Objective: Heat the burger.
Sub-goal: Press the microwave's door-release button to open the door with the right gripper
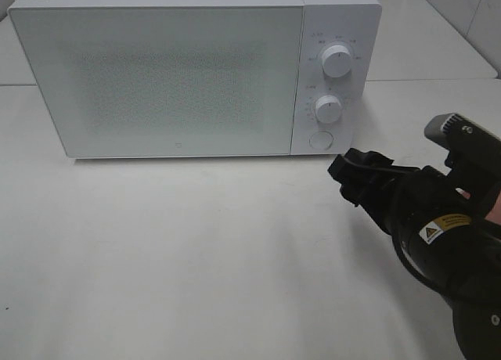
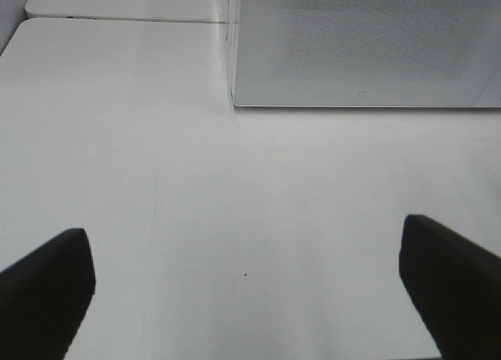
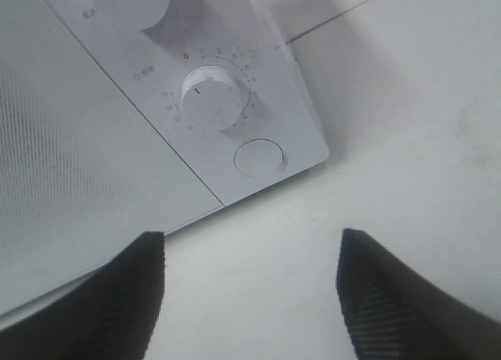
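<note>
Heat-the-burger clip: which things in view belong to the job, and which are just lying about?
Job: microwave, door shut; its round button; lower dial; right gripper, open, near that button, not touching. Burger not in view.
Lying about: white table; pinkish-red thing, partly hidden behind the right arm; left gripper, open over the table.

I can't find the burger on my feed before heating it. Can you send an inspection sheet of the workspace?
Surface: white table, bare in front of the microwave.
Job's things: burger not in view; microwave door shut.
Clutter: pinkish-red thing, partly hidden behind the right arm.
Grippers: left gripper open, empty, over bare table; right gripper open, empty, close to the round button below the two knobs.
Cables: black cable along the right arm.
Surroundings: tiled wall behind.
</note>
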